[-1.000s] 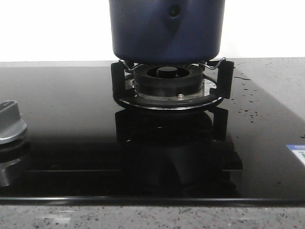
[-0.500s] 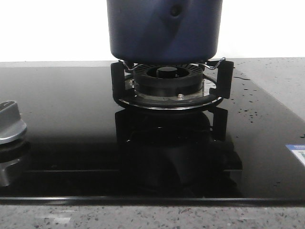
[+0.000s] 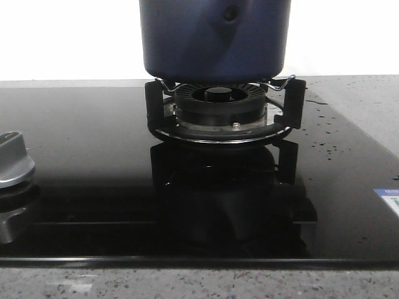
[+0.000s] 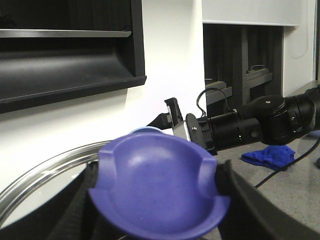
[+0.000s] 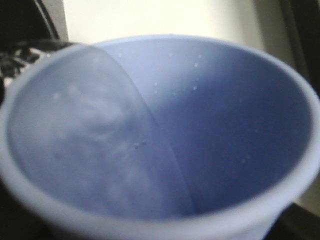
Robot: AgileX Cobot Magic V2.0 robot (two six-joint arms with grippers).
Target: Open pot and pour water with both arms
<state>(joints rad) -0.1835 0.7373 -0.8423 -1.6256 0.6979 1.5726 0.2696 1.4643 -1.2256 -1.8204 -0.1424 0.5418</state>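
The dark navy pot (image 3: 215, 40) stands on the black ribbed burner (image 3: 219, 103); its top is cut off in the front view. In the left wrist view my left gripper (image 4: 157, 186) is shut on the lid's blue knob (image 4: 157, 170), one black finger (image 4: 82, 200) on each side. The glass lid's steel rim (image 4: 45, 172) hangs below it. The right arm (image 4: 260, 120) reaches in behind the knob with a light blue cup (image 4: 145, 131). In the right wrist view that cup (image 5: 225, 100) fills the frame, tilted, with water (image 5: 90, 150) in it. The right fingers are hidden.
Black pan supports (image 3: 293, 103) ring the burner on the black glass hob (image 3: 93, 156). A silver stove knob (image 3: 12, 159) sits at the front left and a label (image 3: 389, 199) at the right edge. A black shelf (image 4: 70, 75) and a blue cloth (image 4: 270, 156) show in the left wrist view.
The pot shifted slightly to the left on the burner between one second ago and half a second ago. Since then it has stayed still.
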